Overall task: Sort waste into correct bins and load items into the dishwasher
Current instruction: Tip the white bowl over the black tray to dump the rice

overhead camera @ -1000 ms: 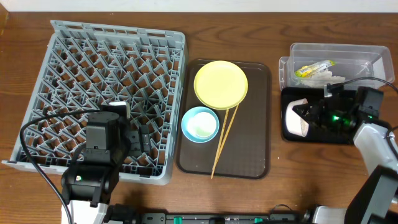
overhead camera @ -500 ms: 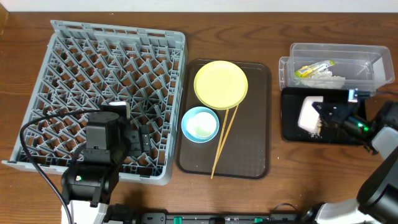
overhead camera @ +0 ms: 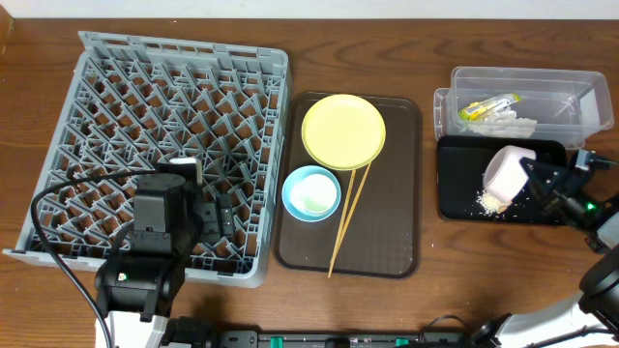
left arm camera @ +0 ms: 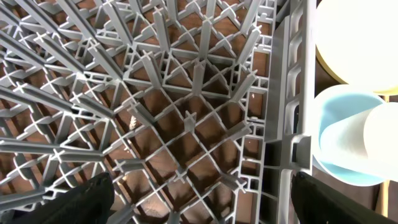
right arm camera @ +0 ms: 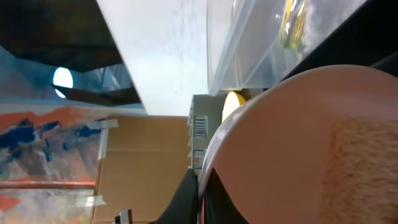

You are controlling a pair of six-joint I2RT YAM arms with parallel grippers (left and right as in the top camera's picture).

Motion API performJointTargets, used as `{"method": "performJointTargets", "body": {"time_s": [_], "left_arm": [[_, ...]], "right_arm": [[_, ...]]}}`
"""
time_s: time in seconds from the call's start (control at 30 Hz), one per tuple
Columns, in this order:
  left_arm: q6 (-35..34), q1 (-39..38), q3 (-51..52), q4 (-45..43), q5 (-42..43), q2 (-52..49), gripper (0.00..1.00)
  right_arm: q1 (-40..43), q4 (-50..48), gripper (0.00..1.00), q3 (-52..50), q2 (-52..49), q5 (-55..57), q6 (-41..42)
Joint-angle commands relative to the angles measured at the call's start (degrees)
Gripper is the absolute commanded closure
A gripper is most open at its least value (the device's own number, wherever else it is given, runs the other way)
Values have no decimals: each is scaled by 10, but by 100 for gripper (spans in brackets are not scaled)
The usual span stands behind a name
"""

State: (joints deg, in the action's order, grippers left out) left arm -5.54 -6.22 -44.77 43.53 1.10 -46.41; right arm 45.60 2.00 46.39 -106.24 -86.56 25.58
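Grey plastic rack (overhead camera: 174, 145) (matt lattice)

Your work surface is a dark brown wooden table (overhead camera: 435, 290) with the grain running along its length. It is evenly lit and carries only soft shadows. Beyond its far edge you have a plain white strip (overhead camera: 290, 8) (wall or floor, cannot be determined). The right wrist view shows you the room tilted: a flat white panel (right arm camera: 161, 56), a brown cardboard sheet (right arm camera: 143, 168) with pale tape strips (right arm camera: 102, 124), a blue-and-orange painted picture (right arm camera: 43, 134), and one bright round light (right arm camera: 62, 78) in a dark recess.
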Motion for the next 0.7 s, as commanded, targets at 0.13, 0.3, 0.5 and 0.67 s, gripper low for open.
{"method": "performJointTargets", "body": {"time_s": [0.13, 0.3, 0.5, 0.67], "left_arm": [[6, -3, -11, 2, -5, 0, 9], [6, -3, -11, 2, -5, 0, 9], [6, -3, -11, 2, -5, 0, 9], [6, -3, -11, 2, -5, 0, 9]], "right_arm": [[45, -123, 99, 7, -5, -28, 191], [38, -220, 99, 7, -5, -28, 290], [-11, -220, 99, 7, -5, -28, 300], [-67, -222, 99, 7, -5, -28, 316]]}}
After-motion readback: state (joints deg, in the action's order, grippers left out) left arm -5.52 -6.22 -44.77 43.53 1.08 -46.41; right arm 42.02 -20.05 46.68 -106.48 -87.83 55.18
